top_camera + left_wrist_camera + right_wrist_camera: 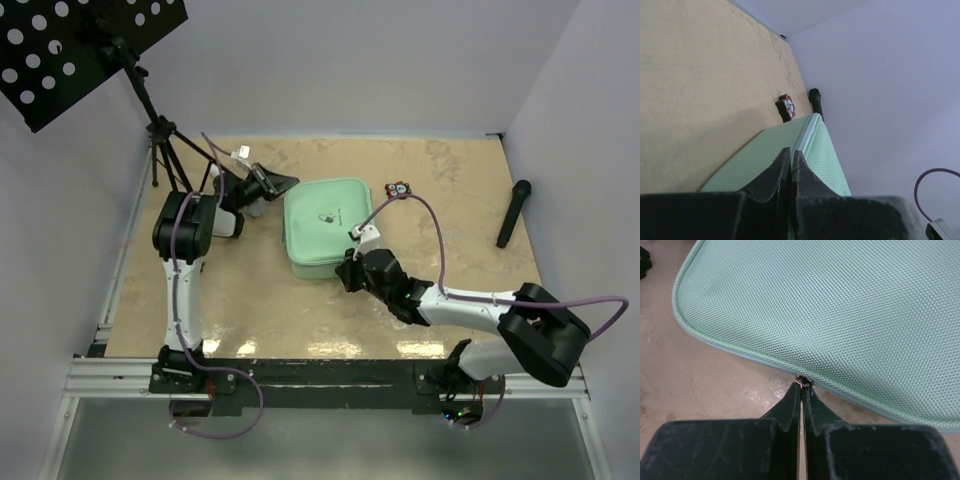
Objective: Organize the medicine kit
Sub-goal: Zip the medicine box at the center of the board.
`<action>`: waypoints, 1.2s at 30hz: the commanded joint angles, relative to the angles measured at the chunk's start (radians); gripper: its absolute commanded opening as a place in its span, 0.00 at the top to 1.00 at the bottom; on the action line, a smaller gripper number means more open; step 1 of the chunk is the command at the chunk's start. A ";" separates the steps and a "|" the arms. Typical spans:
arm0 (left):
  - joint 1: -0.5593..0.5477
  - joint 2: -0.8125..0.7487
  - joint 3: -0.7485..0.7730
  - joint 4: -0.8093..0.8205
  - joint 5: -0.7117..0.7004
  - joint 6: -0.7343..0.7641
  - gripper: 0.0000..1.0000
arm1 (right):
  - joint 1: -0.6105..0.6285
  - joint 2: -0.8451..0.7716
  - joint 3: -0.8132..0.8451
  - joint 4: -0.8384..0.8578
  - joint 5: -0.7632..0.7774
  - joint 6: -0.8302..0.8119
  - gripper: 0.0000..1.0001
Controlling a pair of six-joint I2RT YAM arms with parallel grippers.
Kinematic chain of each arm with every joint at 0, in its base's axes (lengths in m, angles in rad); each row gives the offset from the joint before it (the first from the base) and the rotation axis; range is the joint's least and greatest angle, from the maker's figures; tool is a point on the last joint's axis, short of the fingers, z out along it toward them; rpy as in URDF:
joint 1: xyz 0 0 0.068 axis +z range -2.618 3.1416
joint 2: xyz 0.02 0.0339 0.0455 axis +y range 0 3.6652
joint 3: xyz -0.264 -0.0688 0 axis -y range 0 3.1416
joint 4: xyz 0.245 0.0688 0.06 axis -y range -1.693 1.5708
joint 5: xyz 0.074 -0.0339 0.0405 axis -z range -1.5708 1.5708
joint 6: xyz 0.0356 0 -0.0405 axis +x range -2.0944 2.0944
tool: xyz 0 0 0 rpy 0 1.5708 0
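Both shut: right pincer [802,386] nips zip pull [802,380] on near edge of medicine kit [325,225], lying closed at tabletop [440,180] centre, likely to run zip; left pincer [791,157] over far-left corner, probably steadying, hold unclear.

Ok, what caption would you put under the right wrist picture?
Right tool, closed, tips at the little zip ring on the mint-green medicine kit.

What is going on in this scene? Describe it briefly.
The right gripper is pinched shut on the zipper pull at the near edge of a closed mint-green medicine kit. The left gripper is shut at the kit's left side, perhaps steadying it.
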 commanded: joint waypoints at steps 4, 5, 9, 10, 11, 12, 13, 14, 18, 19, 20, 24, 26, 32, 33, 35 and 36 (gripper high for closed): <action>-0.024 -0.255 -0.237 0.109 0.052 0.250 1.00 | -0.112 0.049 0.068 0.220 0.124 -0.075 1.00; -0.021 -0.288 -0.254 0.059 0.017 0.287 1.00 | -0.122 0.056 0.071 0.224 0.132 -0.078 1.00; -0.020 -0.402 -0.323 -0.100 -0.109 0.413 1.00 | -0.148 0.089 0.102 0.234 0.144 -0.082 1.00; -0.020 -0.427 -0.334 -0.139 -0.142 0.433 1.00 | -0.155 0.095 0.111 0.237 0.142 -0.081 1.00; -0.020 -0.448 -0.345 -0.170 -0.169 0.453 1.00 | -0.162 0.105 0.117 0.240 0.141 -0.082 1.00; -0.020 -0.462 -0.351 -0.199 -0.189 0.473 0.96 | -0.168 0.111 0.122 0.241 0.139 -0.084 1.00; -0.020 -0.473 -0.352 -0.233 -0.199 0.483 0.86 | -0.174 0.117 0.127 0.240 0.135 -0.082 1.00; -0.020 -0.483 -0.352 -0.261 -0.206 0.494 0.76 | -0.174 0.121 0.133 0.241 0.132 -0.082 1.00; -0.020 -0.520 -0.346 -0.377 -0.245 0.529 0.50 | -0.177 0.128 0.130 0.235 0.129 -0.081 1.00; -0.020 -0.528 -0.342 -0.405 -0.258 0.542 0.48 | -0.177 0.128 0.130 0.235 0.127 -0.079 1.00; -0.020 -0.539 -0.337 -0.440 -0.279 0.549 0.46 | -0.177 0.125 0.127 0.235 0.127 -0.078 1.00; -0.011 -0.601 -0.349 -0.519 -0.350 0.537 0.43 | -0.177 0.111 0.118 0.231 0.123 -0.070 1.00; -0.009 -0.673 -0.371 -0.566 -0.396 0.531 0.40 | -0.177 0.108 0.111 0.229 0.122 -0.068 1.00; -0.009 -0.893 -0.464 -0.732 -0.555 0.540 0.25 | -0.177 0.102 0.094 0.235 0.119 -0.075 1.00; -0.011 -0.925 -0.479 -0.756 -0.572 0.533 0.22 | -0.177 0.102 0.091 0.237 0.121 -0.078 1.00; -0.011 -0.979 -0.521 -0.811 -0.604 0.523 0.19 | -0.177 0.102 0.088 0.240 0.119 -0.079 1.00; -0.009 -1.002 -0.532 -0.840 -0.623 0.525 0.15 | -0.177 0.102 0.088 0.243 0.116 -0.081 1.00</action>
